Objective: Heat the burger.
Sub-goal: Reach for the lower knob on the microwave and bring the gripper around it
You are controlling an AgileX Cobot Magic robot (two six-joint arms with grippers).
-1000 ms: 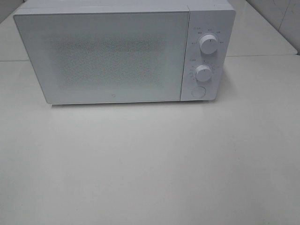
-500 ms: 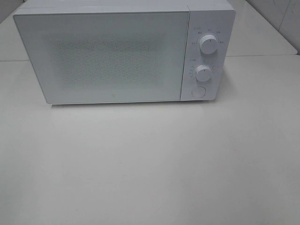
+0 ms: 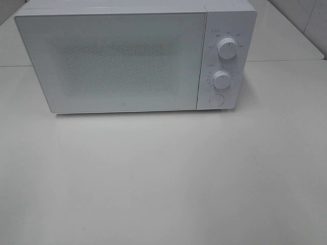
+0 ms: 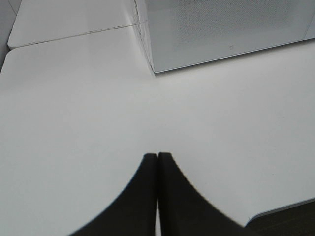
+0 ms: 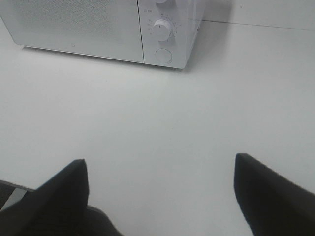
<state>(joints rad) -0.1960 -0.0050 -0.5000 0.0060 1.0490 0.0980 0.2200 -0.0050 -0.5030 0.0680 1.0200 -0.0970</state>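
1. Layout. Microwave stands at far centre of table, door shut and facing near side. Door edge is flush w/ control panel on its right. The unit's left and right ends both stand inboard of the table edges.

2. Clearance. Broad bare tabletop spans the full width near side of the unit. There is more open surface to the right of the unit, up to the wall. A seam crosses the table at far right, level w/ the unit's mid-depth. The near table edge shows in both wrist views, close by each gripper.

3. Controls, right panel, far to near: upper knob, lower knob, round button.

4. Markings. Small print rings both knobs but is too small to read. Small logo sits low on the door and is illegible.

5. Grippers. L gripper: fingers pressed together, nothing between. R gripper: fingers spread wide, nothing between. Both are above bare table, well apart from the unit.

6. Burger: not visible in any view, so location cannot be told.
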